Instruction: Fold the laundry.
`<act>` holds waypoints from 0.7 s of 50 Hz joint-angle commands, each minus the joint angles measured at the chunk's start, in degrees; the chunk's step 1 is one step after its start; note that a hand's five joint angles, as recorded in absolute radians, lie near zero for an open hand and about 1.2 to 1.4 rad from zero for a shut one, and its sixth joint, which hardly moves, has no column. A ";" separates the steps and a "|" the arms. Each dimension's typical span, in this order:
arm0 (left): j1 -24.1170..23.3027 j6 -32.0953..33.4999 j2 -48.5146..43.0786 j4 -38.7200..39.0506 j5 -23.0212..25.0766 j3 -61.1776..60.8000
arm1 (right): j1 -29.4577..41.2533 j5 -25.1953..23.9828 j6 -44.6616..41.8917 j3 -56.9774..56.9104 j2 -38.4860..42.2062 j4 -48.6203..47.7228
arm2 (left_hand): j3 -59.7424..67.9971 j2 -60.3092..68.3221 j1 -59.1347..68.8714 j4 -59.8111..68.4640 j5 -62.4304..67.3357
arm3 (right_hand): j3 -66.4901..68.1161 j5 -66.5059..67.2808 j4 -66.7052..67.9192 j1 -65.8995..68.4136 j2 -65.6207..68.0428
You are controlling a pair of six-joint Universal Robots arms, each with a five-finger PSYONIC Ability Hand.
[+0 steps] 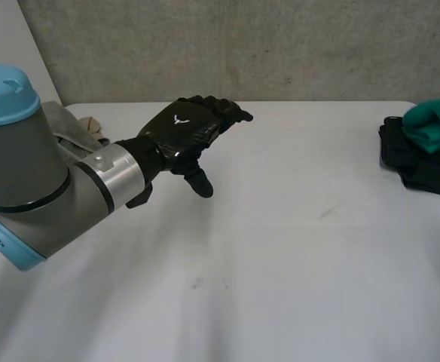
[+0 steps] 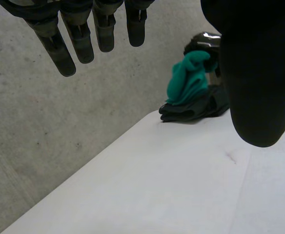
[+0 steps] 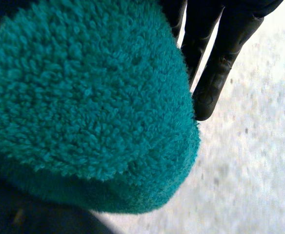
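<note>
A teal terry towel (image 1: 435,124) is bunched up at the table's far right edge. My right hand (image 1: 414,162) is there above the table, black, with the towel hanging from it. From the left wrist the towel (image 2: 186,80) hangs below the right hand (image 2: 193,109). In the right wrist view the towel (image 3: 84,97) sits against the palm, with the fingers (image 3: 215,73) showing beside it. My left hand (image 1: 186,132) hovers over the table's left part, far from the towel, with straight fingers (image 2: 79,39), the thumb (image 2: 257,73) apart, and nothing in it.
The white table (image 1: 280,264) stretches bare between the two hands. A pale crumpled item (image 1: 84,128) lies behind my left arm near the back left. A grey concrete wall (image 1: 242,45) runs along the table's far edge.
</note>
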 commanded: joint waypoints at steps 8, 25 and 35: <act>-0.68 0.03 0.18 0.00 0.01 -0.41 | -3.31 -2.80 -1.09 3.62 5.35 0.04 | 2.64 3.08 3.82 3.13 2.16 | -20.84 -16.88 -23.49 -9.27 -22.07; -0.42 0.03 1.84 0.00 0.09 -1.20 | -9.90 1.50 -18.65 19.62 -17.58 34.73 | 2.47 2.91 3.65 2.96 1.99 | -55.66 -51.71 -58.32 -44.10 -56.90; 0.55 -0.06 4.57 0.09 0.01 -1.73 | -13.77 31.72 -42.39 18.40 -31.47 45.75 | 1.80 2.24 2.98 2.29 1.32 | -55.66 -51.71 -58.32 -44.10 -56.90</act>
